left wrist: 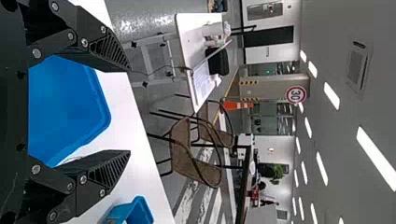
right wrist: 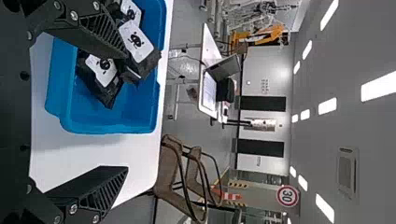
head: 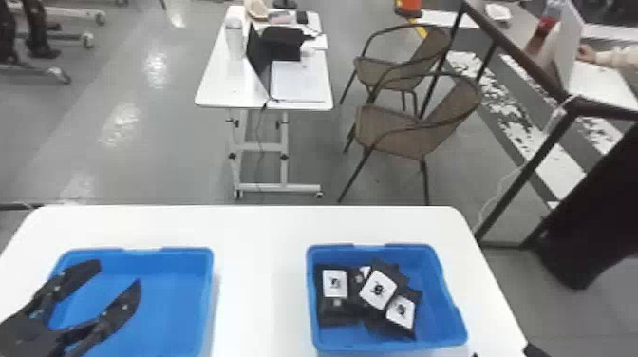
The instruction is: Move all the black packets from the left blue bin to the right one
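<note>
We see at least 3 black packets (head: 401, 311) in right bin (head: 439, 308); we judge move done unless left bin (head: 171, 304) hides more; left gripper (head: 119, 274) above it, right gripper (right wrist: 127, 110) near packets, fingers apart on both

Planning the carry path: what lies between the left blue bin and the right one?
In the head view, a bare strip of white tabletop lies between the left blue bin and the right blue bin.
</note>
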You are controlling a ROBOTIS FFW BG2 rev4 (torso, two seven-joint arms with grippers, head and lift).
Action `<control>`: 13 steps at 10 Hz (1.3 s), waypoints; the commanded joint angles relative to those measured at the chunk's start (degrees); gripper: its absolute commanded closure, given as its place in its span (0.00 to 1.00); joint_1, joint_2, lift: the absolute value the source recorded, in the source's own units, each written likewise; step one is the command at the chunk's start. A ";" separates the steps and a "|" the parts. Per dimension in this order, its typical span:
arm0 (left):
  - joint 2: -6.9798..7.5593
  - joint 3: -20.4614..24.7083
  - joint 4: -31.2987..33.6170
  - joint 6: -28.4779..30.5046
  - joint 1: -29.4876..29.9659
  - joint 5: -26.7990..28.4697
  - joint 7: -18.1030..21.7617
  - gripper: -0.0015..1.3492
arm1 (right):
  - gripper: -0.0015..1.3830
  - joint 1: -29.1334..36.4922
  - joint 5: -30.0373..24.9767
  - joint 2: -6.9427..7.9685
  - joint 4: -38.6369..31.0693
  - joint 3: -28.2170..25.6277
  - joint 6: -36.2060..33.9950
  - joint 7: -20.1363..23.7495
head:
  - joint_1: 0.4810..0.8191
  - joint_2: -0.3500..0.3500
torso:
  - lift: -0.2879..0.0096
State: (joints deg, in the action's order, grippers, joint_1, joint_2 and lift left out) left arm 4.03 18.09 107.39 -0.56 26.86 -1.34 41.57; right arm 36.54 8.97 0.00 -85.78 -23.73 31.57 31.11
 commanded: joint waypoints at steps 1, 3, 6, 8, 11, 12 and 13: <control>0.10 -0.34 -0.34 0.39 -0.05 -0.24 0.01 0.33 | 0.12 -0.24 0.70 0.05 0.26 0.00 0.43 0.10 | 0.63 0.28 | 0.97; 0.28 -0.60 -0.60 0.65 -0.23 -0.42 0.01 0.33 | 0.12 -0.59 1.93 0.05 0.52 0.18 0.95 0.27 | 0.63 0.27 | 0.97; 0.28 -0.78 -0.96 1.35 -0.32 -0.86 0.01 0.33 | 0.12 -0.94 2.55 0.05 1.05 0.27 1.57 0.45 | 0.63 0.27 | 0.97; 0.72 -1.13 -1.13 1.71 -0.49 -1.12 0.01 0.33 | 0.12 -1.03 2.55 0.05 1.31 0.27 1.66 0.45 | 0.63 0.27 | 0.97; 0.98 -1.39 -1.40 2.23 -0.58 -1.38 0.01 0.34 | 0.12 -1.03 2.46 0.05 1.58 0.53 1.66 0.45 | 0.63 0.26 | 0.97; 1.42 -1.57 -1.40 2.41 -0.67 -1.47 0.01 0.34 | 0.12 -1.03 2.55 0.05 1.58 0.53 1.66 0.45 | 0.63 0.26 | 0.97; 1.51 -1.74 -1.40 2.76 -0.76 -1.47 0.01 0.34 | 0.12 -1.03 2.55 0.05 1.67 0.62 1.66 0.45 | 0.63 0.26 | 0.97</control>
State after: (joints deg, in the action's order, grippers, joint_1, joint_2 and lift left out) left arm 5.45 16.43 105.99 2.00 26.19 -2.77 41.57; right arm 35.50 11.49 0.00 -84.18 -23.14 33.22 31.55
